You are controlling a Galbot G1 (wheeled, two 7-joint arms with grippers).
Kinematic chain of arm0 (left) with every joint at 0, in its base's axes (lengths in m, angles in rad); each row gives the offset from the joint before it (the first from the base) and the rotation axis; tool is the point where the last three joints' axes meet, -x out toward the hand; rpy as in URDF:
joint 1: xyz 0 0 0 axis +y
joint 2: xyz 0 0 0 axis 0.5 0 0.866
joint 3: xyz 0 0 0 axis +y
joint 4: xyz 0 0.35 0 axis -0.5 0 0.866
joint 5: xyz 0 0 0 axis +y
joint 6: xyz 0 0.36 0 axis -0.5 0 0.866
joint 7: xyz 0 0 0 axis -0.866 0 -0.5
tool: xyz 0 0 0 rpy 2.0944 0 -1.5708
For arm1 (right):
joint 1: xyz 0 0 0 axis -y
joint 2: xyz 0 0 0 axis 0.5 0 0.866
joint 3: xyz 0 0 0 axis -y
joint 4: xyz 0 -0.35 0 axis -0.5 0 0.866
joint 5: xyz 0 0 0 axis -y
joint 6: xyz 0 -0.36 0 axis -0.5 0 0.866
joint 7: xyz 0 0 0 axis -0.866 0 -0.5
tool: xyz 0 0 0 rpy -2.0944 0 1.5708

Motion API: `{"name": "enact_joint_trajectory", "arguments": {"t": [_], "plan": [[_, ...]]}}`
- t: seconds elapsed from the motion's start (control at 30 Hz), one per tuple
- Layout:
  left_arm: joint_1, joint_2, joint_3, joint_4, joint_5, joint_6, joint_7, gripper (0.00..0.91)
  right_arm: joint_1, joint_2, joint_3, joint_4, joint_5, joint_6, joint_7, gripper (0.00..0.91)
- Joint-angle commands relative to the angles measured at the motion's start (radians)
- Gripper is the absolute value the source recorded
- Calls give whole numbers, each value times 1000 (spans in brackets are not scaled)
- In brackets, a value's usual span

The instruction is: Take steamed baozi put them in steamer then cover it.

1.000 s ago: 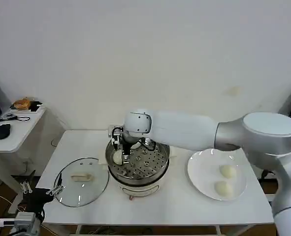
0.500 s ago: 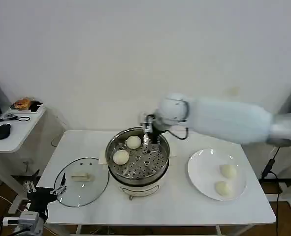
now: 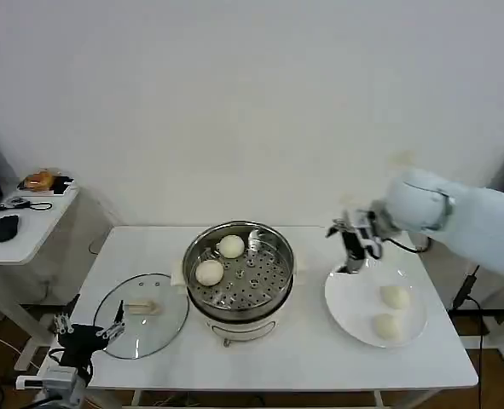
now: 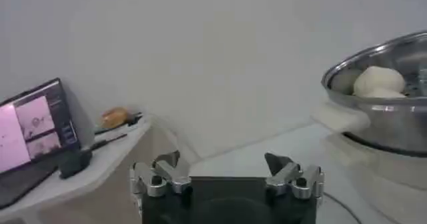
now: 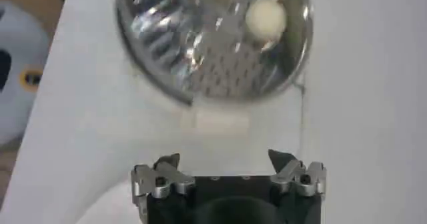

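A: Where do the buns sit?
B: Two smooth cream-white steamed baozi (image 3: 219,259) lie in the shiny round steel steamer (image 3: 239,271) at the table's middle; two more (image 3: 390,311) wait on the flat white plate (image 3: 347,294) at right, likely next.
A: And the arms?
B: The right gripper (image 3: 352,246) hovers over the plate's far-left rim, jaws apart and empty. The left gripper (image 3: 88,331), also spread, idles near-left beside the round glass cover (image 3: 141,313).
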Motion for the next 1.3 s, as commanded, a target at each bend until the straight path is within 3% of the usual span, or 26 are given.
{"name": "enact_joint_trajectory", "arguments": {"t": [0.03,0.13,0.23,0.33,0.37,0.4,0.43,0.53,0.83,1.1,1.3], "plan": [[-8,-5,10,11,1,1,2,907,-244,-277,134,63,-255,127,-18,907],[-10,-11,16,21,9,0,1,907,-364,-310,234,47,-310,147,-9,907],[-6,-14,20,22,14,0,1,907,-593,-326,398,27,-335,162,-6,907],[-7,-18,21,29,19,0,1,907,-721,-320,509,10,-358,175,-4,907],[-8,-19,22,32,21,0,1,907,-797,-315,595,5,-365,175,-3,907],[-8,-20,23,35,22,0,1,907,-827,-306,603,0,-373,174,1,907],[-8,-21,24,37,24,0,1,907,-897,-302,687,-3,-378,172,0,907],[-6,-24,29,44,29,-1,1,907,-971,-281,735,-6,-389,168,-2,907],[-5,-25,29,56,36,-3,1,907,-999,-197,746,-86,-392,164,-17,907],[-3,-17,12,62,34,-3,1,907,-884,-100,648,-186,-354,141,-32,907],[-6,-17,9,73,32,-3,1,907,-838,-74,595,-228,-357,127,-38,907]]}}
